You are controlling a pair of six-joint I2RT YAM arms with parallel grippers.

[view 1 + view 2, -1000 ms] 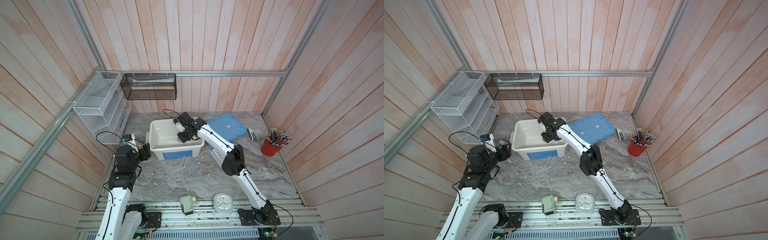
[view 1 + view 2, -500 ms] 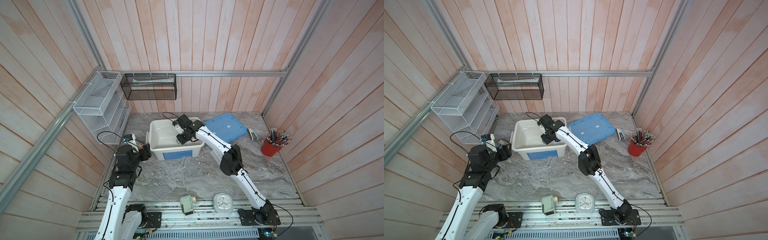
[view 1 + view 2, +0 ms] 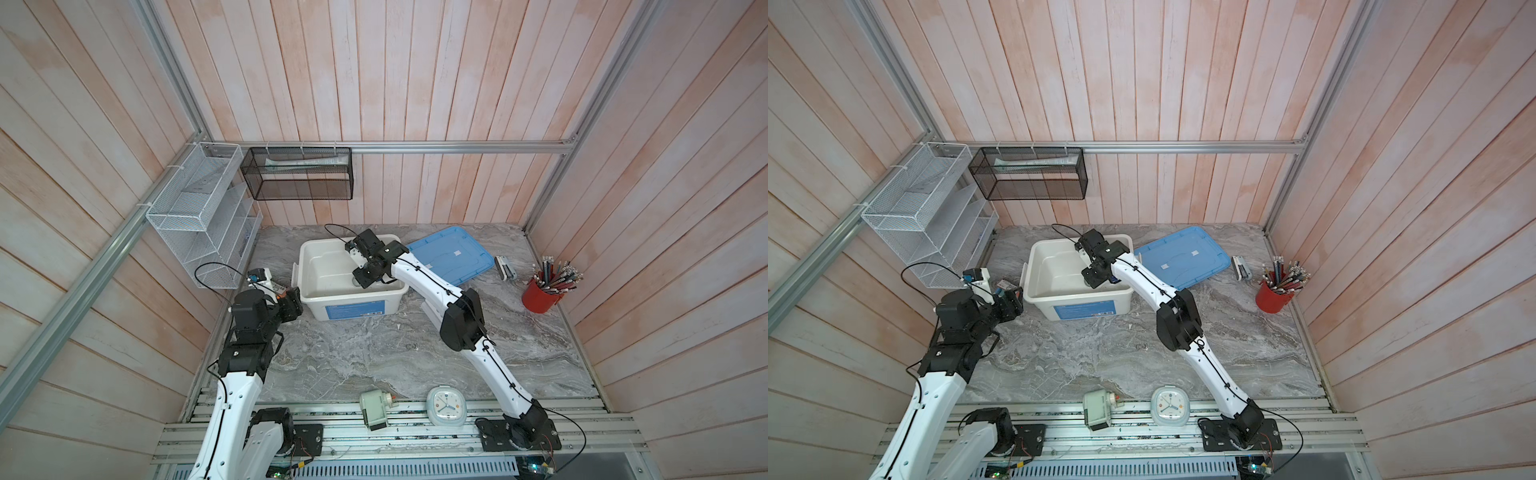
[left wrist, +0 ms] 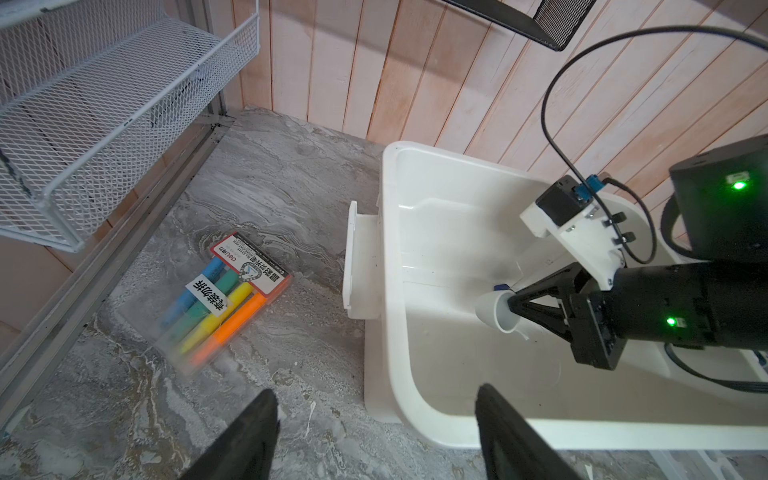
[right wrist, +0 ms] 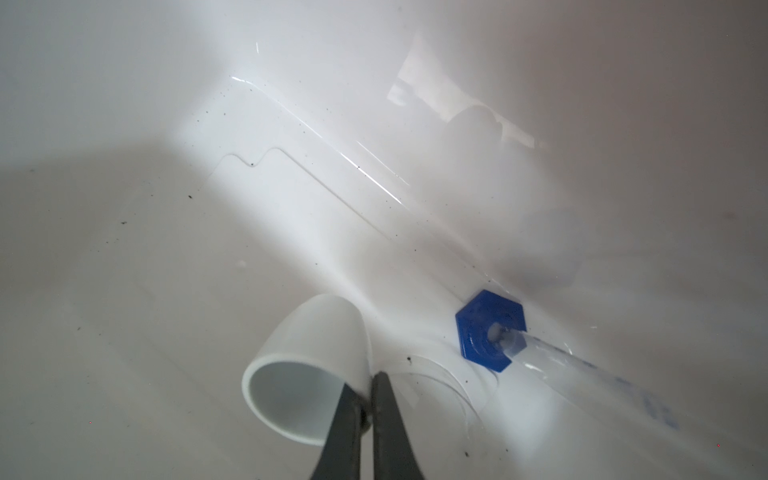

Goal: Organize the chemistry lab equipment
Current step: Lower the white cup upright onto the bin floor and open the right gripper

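Observation:
My right gripper is down inside the white bin, shut on the rim of a small whitish cup that lies tipped on its side. The same cup shows in the left wrist view at the right gripper's fingertips. Beside it on the bin floor lies a clear cylinder with a blue hexagonal base. The faint rim of a clear round dish shows between them. My left gripper hangs open and empty well above the table, at the bin's near left corner. In both top views the right gripper is over the bin's right half.
A pack of coloured highlighters lies on the table left of the bin, under white wire shelves. The bin's blue lid, a stapler and a red cup of pencils are to the right. A clock and a small device sit at the front edge.
My right gripper has sunk deeper into the bin and drifted slightly toward its front. The left arm has not moved.

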